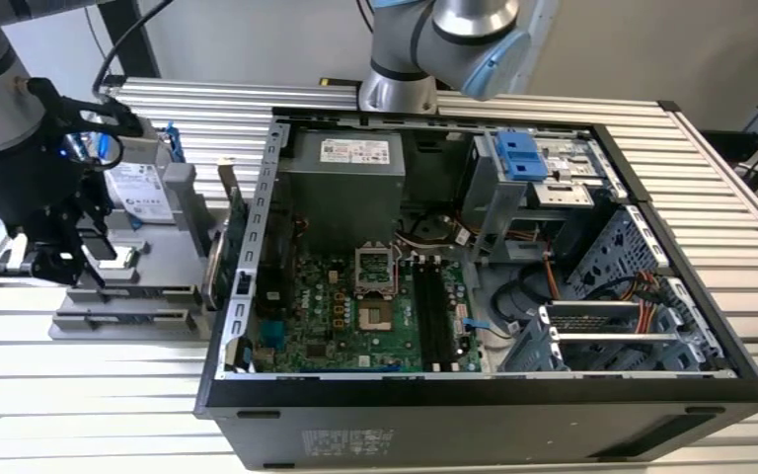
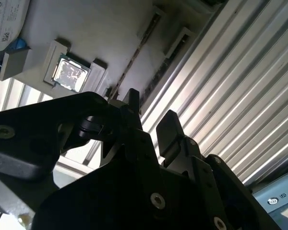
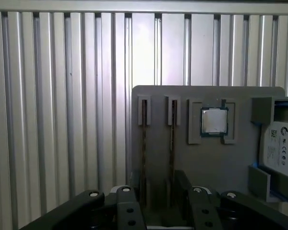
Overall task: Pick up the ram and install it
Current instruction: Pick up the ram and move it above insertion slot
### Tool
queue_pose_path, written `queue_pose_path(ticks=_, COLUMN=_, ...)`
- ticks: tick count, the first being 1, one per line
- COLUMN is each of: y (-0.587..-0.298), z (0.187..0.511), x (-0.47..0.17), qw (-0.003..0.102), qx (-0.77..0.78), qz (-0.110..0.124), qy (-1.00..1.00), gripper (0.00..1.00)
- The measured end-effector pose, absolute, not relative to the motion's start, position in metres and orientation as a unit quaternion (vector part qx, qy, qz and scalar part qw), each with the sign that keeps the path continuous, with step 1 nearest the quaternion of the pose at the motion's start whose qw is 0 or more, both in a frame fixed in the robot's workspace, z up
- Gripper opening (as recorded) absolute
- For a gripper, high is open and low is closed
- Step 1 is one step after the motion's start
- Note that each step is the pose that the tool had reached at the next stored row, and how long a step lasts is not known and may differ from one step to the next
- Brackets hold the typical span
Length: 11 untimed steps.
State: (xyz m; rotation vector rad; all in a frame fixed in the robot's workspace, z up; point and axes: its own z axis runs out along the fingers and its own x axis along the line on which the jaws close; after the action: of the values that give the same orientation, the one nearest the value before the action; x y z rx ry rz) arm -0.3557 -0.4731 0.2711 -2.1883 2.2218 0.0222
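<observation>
Two thin dark ram sticks stand on edge in slots of a grey holder plate (image 3: pixel 206 167): one ram (image 3: pixel 172 143) and a second ram (image 3: pixel 144 143) beside it. One ram also appears as a dark strip (image 2: pixel 135 55) in the second wrist view. My gripper (image 3: pixel 158 206) hovers just short of the slots' near ends, its black fingers (image 2: pixel 170 125) apart with the grey holder plate showing between them. In the exterior view the gripper (image 1: pixel 63 267) hangs over the holder, at the exterior view's left of the open computer case (image 1: pixel 485 395).
The holder also carries a silver processor (image 3: pixel 214 120) and a hard drive (image 3: pixel 278 143) with blue rails. Inside the case lie the green motherboard (image 1: pixel 340 316) and its black memory slots (image 1: pixel 432 316). A second arm (image 1: pixel 445 39) rises behind the case. Ribbed aluminium table (image 3: pixel 62 120) surrounds everything.
</observation>
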Motion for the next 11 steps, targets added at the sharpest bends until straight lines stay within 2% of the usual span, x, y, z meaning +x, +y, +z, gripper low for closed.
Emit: queue_pose_path(ticks=11, y=-0.476, z=0.251, x=-0.355, qw=0.011, qx=-0.702, qz=0.007, qy=0.712, gripper=1.00)
